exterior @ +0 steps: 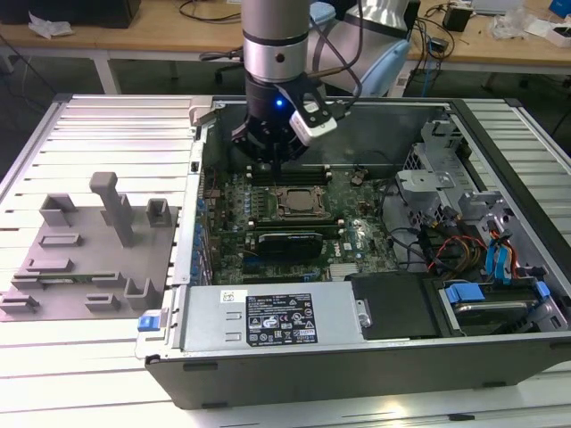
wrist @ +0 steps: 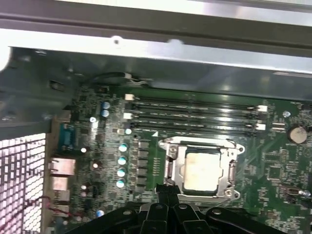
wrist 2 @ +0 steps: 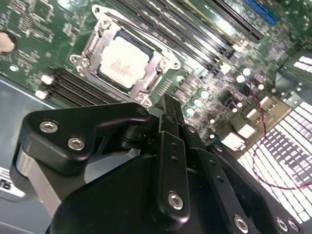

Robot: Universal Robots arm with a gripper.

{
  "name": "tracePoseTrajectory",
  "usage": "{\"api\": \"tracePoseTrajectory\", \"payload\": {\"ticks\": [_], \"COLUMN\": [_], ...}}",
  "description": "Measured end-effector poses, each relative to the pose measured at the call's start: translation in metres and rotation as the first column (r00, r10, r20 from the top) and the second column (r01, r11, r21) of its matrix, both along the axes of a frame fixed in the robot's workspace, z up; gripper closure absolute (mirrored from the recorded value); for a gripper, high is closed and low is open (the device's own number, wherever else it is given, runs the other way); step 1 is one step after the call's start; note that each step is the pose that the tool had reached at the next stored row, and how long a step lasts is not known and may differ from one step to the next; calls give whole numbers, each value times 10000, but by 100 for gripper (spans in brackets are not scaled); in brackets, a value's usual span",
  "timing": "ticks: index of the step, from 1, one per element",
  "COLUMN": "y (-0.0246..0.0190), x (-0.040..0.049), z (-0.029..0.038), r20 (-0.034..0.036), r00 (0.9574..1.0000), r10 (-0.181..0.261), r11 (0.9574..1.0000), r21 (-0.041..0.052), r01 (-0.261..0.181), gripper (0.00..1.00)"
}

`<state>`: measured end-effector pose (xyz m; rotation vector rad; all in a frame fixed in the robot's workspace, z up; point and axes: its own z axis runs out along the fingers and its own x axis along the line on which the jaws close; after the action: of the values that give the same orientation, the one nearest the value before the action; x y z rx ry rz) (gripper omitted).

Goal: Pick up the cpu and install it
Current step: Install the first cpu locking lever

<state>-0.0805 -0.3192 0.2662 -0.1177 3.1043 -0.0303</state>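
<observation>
Risk concerns seating: the cpu (wrist 2: 122, 62) lies inside the socket (wrist 2: 91, 46), while the gripper (wrist 2: 168, 101), fingers together and empty, hangs just beside the socket. A careless push could tilt the chip and bend pins.

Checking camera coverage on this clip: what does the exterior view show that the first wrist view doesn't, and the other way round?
The exterior view adds the grey fixture tray on the exterior view's left. It also adds the power supply along the near case wall and the blue-tabbed drive cage on its right. The first wrist view adds the cpu, pale metal top up, seated in the socket, and a row of round capacitors beside it. Both share the motherboard and the shut gripper, which holds nothing and is near the socket.
</observation>
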Motion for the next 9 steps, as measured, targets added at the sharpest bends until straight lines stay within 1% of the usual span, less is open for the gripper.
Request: {"api": "tracePoseTrajectory", "payload": {"ticks": [5, 9], "y": [3, 3], "x": [-108, -114], "z": [0, 0], "r20": [0, 0], "r00": [10000, 10000], "r10": [0, 2], "r11": [10000, 10000], "r21": [1, 0], "r01": [0, -2], "gripper": [89, 89]}}
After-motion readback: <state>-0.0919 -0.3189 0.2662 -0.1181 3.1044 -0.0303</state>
